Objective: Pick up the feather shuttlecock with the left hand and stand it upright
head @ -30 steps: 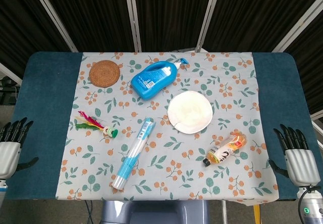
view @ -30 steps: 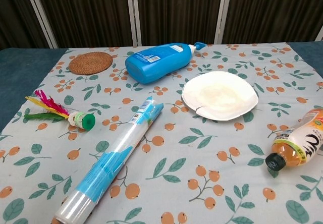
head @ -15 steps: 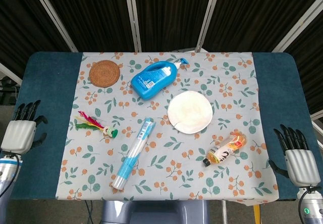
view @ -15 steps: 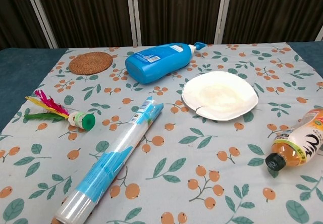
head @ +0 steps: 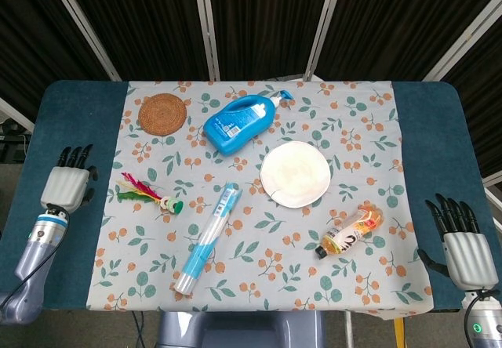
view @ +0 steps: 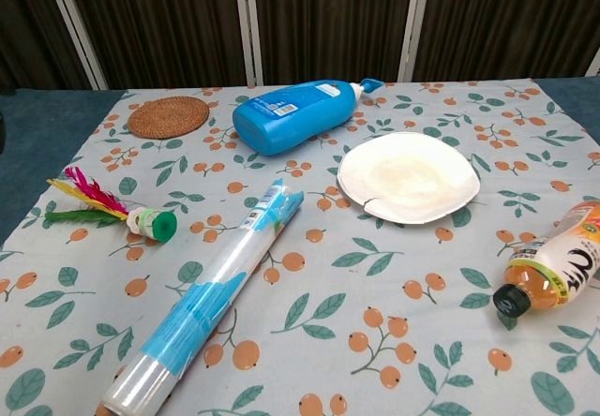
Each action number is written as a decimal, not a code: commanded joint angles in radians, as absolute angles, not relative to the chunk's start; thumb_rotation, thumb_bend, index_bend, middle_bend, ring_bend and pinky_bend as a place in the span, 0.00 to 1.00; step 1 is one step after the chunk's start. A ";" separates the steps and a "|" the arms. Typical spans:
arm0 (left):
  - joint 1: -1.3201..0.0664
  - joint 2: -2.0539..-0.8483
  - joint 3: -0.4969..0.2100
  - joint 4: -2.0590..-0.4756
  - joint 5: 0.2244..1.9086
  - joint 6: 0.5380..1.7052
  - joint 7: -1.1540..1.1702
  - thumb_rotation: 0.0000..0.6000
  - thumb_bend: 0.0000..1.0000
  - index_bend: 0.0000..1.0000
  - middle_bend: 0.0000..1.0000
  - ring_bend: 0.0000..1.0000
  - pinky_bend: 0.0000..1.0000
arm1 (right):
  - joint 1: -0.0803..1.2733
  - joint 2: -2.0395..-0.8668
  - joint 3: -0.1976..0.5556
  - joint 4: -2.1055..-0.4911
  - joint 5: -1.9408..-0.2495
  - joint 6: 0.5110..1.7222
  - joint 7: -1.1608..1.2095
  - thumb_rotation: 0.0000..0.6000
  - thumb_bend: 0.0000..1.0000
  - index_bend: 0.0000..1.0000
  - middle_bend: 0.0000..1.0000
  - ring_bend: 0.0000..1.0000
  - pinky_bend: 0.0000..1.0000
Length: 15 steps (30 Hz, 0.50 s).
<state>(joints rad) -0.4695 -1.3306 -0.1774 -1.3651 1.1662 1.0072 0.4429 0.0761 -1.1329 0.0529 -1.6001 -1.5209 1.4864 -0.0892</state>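
The feather shuttlecock (head: 149,194) lies on its side on the patterned cloth, left of centre, its red, yellow and green feathers pointing left and its green base to the right; the chest view shows the shuttlecock (view: 112,213) the same way. My left hand (head: 67,183) hovers over the blue table margin just left of the feathers, fingers spread, holding nothing. At the table's front right corner my right hand (head: 463,246) hovers open and empty. Only a sliver of my left hand shows in the chest view.
A clear tube with blue ends (head: 208,238) lies diagonally near the shuttlecock. A blue lotion bottle (head: 241,121), a woven coaster (head: 162,113), a white paper plate (head: 295,173) and an orange drink bottle (head: 351,231) lie on the cloth (head: 259,277).
My left hand has moved down and forward from the front left table edge and rightward, nearer to the shuttlecock's feathers. The right hand and all objects have stayed put.
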 commanded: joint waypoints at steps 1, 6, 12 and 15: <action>-0.509 -1.379 -0.162 -1.304 1.163 0.968 0.456 1.00 0.41 0.46 0.00 0.00 0.00 | 0.076 -1.133 0.053 -1.599 -1.520 1.486 -0.088 1.00 0.13 0.09 0.00 0.00 0.00; -0.532 -1.425 -0.162 -1.254 1.168 0.969 0.445 1.00 0.41 0.46 0.00 0.00 0.00 | 0.076 -1.133 0.053 -1.601 -1.519 1.484 -0.088 1.00 0.13 0.09 0.00 0.00 0.00; -0.556 -1.469 -0.154 -1.219 1.174 0.961 0.442 1.00 0.41 0.47 0.00 0.00 0.00 | 0.076 -1.132 0.053 -1.603 -1.517 1.482 -0.087 1.00 0.13 0.09 0.00 0.00 0.00; -0.562 -1.483 -0.148 -1.211 1.169 0.956 0.455 1.00 0.41 0.47 0.00 0.00 0.00 | 0.076 -1.131 0.053 -1.603 -1.517 1.482 -0.085 1.00 0.13 0.09 0.00 0.00 0.00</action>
<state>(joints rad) -0.5598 -1.4797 -0.1503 -1.2130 1.1700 0.9578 0.4518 0.0761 -1.1311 0.0531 -1.6030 -1.5169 1.4823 -0.0851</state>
